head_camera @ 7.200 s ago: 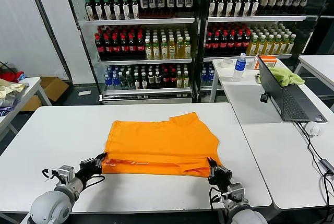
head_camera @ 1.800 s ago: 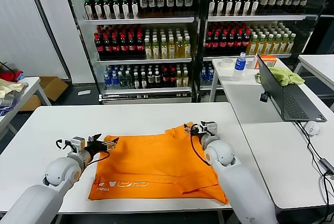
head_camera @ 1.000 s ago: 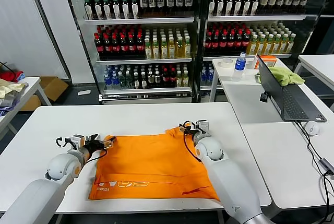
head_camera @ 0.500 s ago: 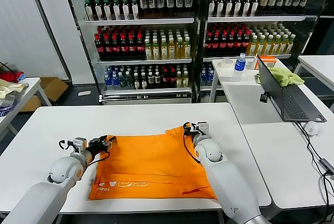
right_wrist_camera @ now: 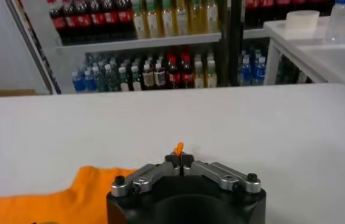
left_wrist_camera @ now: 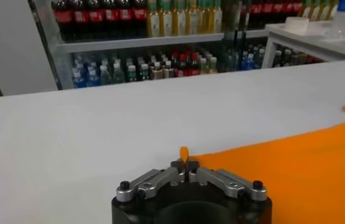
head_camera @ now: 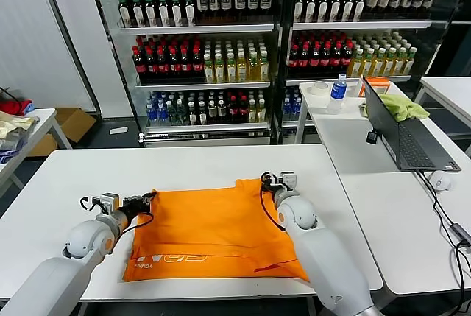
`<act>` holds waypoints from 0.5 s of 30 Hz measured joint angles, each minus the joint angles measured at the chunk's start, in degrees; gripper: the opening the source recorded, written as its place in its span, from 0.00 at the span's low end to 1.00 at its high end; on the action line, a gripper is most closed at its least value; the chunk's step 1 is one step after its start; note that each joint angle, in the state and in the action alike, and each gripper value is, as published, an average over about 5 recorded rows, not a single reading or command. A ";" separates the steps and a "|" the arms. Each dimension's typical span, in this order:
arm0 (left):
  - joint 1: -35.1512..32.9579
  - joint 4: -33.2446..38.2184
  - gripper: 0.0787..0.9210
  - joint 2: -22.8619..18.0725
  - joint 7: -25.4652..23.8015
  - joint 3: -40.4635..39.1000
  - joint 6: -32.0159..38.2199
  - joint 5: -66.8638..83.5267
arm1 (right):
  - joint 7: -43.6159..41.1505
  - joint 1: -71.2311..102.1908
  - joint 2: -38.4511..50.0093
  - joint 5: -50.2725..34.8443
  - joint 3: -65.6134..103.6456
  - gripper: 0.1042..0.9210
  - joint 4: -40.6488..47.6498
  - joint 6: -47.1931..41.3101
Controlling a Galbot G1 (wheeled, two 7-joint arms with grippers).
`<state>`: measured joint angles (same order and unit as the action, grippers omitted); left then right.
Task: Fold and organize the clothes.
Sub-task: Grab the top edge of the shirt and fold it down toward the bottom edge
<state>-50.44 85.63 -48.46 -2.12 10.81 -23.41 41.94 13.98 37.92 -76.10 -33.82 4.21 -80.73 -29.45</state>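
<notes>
Orange T-shirt point(head_camera: 213, 226) lies flat on the white table point(head_camera: 66, 183), folded into a rough rectangle, with its near edge close to the table's front edge and small white lettering point(head_camera: 165, 260) along that near hem. At the shirt's far-left corner, left gripper point(head_camera: 145, 199) low over the table, fingers pressed together on the cloth; in the left wrist view a small orange tip of fabric stands up between the closed fingertips point(left_wrist_camera: 185, 171), and the rest of the shirt point(left_wrist_camera: 294, 170) spreads away from that pinch across the table surface. At the shirt's far-right corner, right gripper point(head_camera: 268, 181) likewise down at table height, fingers closed on the cloth; the right wrist view shows the same sort of orange tip nipped between the fingertips point(right_wrist_camera: 179, 159), with the shirt point(right_wrist_camera: 50, 201) trailing off beside the gripper body. Both arms reach in from the table's near side, the right forearm lying across the shirt's right edge. To the right of the table, a second white table point(head_camera: 353, 146) carries an open laptop point(head_camera: 401, 135), a mouse point(head_camera: 440, 180), a water bottle point(head_camera: 338, 93) and a yellow-green cloth point(head_camera: 401, 106). Beyond the table, glass-fronted coolers point(head_camera: 213, 51) hold rows of bottled drinks.
</notes>
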 measured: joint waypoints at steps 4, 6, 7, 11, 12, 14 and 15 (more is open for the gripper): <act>-2.02 2.62 0.01 0.84 -0.05 1.33 0.70 0.72 | 0.30 2.60 2.52 -1.11 0.64 0.01 -5.60 -0.52; -3.38 4.12 0.01 1.25 -0.02 2.13 0.93 0.98 | 0.49 4.19 3.70 -1.47 1.04 0.01 -8.36 -0.71; -4.15 4.90 0.01 1.46 0.01 2.59 1.05 1.08 | 0.59 5.09 4.26 -1.61 1.26 0.01 -9.77 -0.79; -7.46 8.00 0.01 2.14 0.16 4.44 1.68 1.22 | 0.82 9.18 6.20 -1.88 2.33 0.01 -15.13 -1.07; -8.32 8.76 0.01 2.23 0.20 4.91 1.80 1.22 | 0.83 10.25 6.62 -1.88 2.62 0.01 -16.35 -1.12; -9.98 10.18 0.01 2.34 0.31 5.79 1.93 1.25 | 0.83 12.40 7.41 -1.84 3.20 0.01 -18.60 -1.17; -10.78 10.85 0.01 2.40 0.38 6.22 1.94 1.29 | 0.80 13.44 7.77 -1.80 3.50 0.01 -19.62 -1.18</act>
<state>-61.22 96.48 -46.07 -1.74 17.04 -21.47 43.23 14.77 51.35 -68.33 -35.62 7.71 -100.35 -30.63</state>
